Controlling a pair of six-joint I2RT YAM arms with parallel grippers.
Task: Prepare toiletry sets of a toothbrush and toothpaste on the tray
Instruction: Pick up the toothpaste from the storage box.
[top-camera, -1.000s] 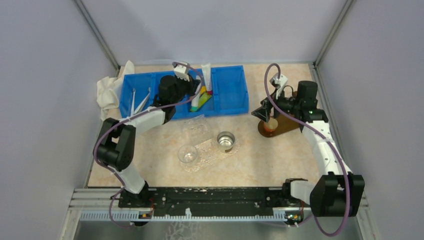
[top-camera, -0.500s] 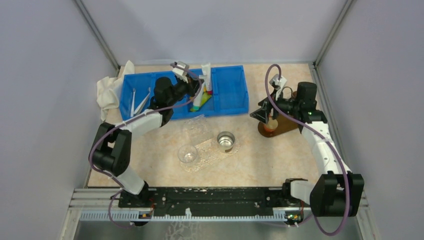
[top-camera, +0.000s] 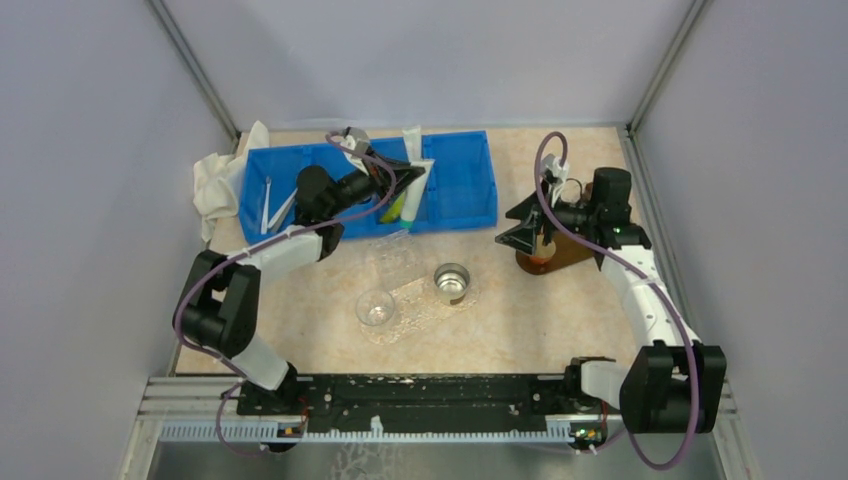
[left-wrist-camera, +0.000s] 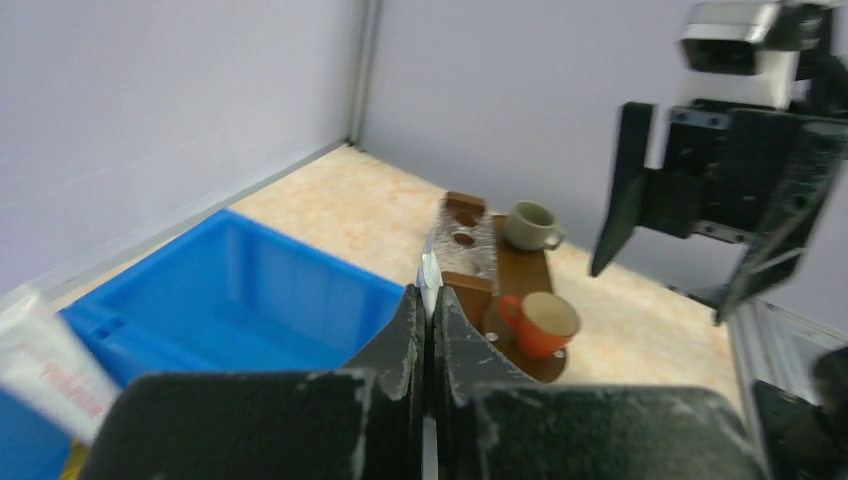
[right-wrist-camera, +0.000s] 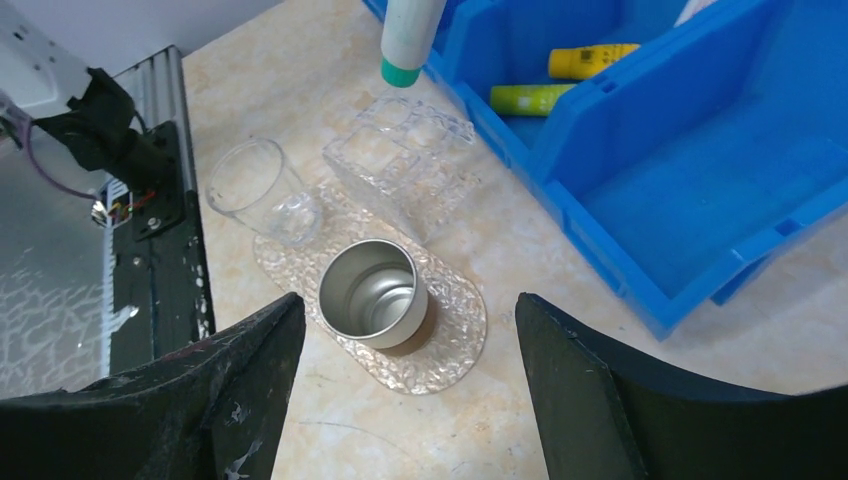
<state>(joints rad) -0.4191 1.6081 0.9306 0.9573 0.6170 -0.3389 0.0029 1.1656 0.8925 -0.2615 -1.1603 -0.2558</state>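
Note:
My left gripper (top-camera: 408, 165) is shut on the flat crimped end of a white toothpaste (top-camera: 412, 190) tube. The tube hangs with its green cap down over the front edge of the blue bin (top-camera: 465, 185); the right wrist view shows that cap end of the toothpaste (right-wrist-camera: 412, 30). In the left wrist view only the tube's thin edge shows between the jaws of the left gripper (left-wrist-camera: 428, 300). Toothbrushes (top-camera: 272, 205) lie in the bin's left compartment. The clear textured tray (top-camera: 420, 300) lies mid-table. My right gripper (top-camera: 520, 228) stands open, holding nothing.
On the tray (right-wrist-camera: 455, 340) stand a metal cup (right-wrist-camera: 372, 292) and a clear glass (right-wrist-camera: 255, 185); a clear square holder (right-wrist-camera: 405, 160) sits beside it. Yellow and green tubes (right-wrist-camera: 560, 80) lie in the bin. A brown board with an orange cup (left-wrist-camera: 535, 325) is under the right arm. A white cloth (top-camera: 215, 180) lies far left.
My left arm has risen and lifted the white tube out of the bin's middle compartment. The right arm has shifted only slightly.

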